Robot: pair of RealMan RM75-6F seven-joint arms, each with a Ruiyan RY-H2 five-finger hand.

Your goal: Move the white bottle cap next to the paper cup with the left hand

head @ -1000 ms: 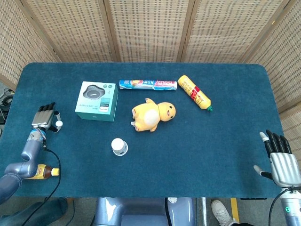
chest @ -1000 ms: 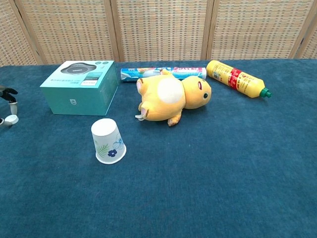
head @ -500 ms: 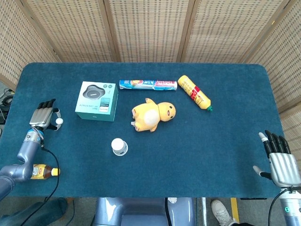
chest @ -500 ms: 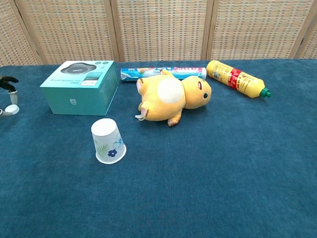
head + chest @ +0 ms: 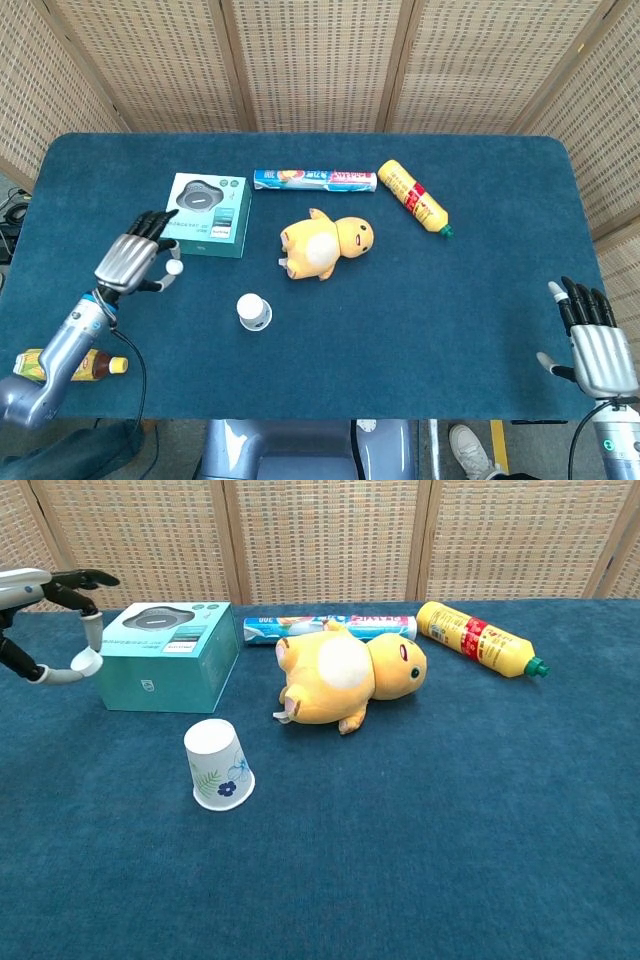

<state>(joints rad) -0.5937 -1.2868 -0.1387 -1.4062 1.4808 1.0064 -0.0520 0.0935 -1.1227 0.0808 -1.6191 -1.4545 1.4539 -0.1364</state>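
The white bottle cap (image 5: 175, 268) (image 5: 88, 661) is pinched between the thumb and a finger of my left hand (image 5: 135, 262) (image 5: 50, 610), lifted off the cloth just in front of the teal box. The paper cup (image 5: 254, 311) (image 5: 219, 765) stands upside down, white with a blue flower print, to the right of that hand and nearer the table's front. My right hand (image 5: 593, 338) hovers open at the front right corner, holding nothing; only the head view shows it.
A teal box (image 5: 206, 214) (image 5: 163, 655) stands right behind my left hand. A yellow plush toy (image 5: 325, 243), a long tube (image 5: 314, 180) and a yellow bottle (image 5: 413, 197) lie further back. A small bottle (image 5: 70, 365) lies at the front left corner.
My left hand has carried the white cap up and to the right, from the table's left edge to the front of the teal box. The right hand has barely moved.
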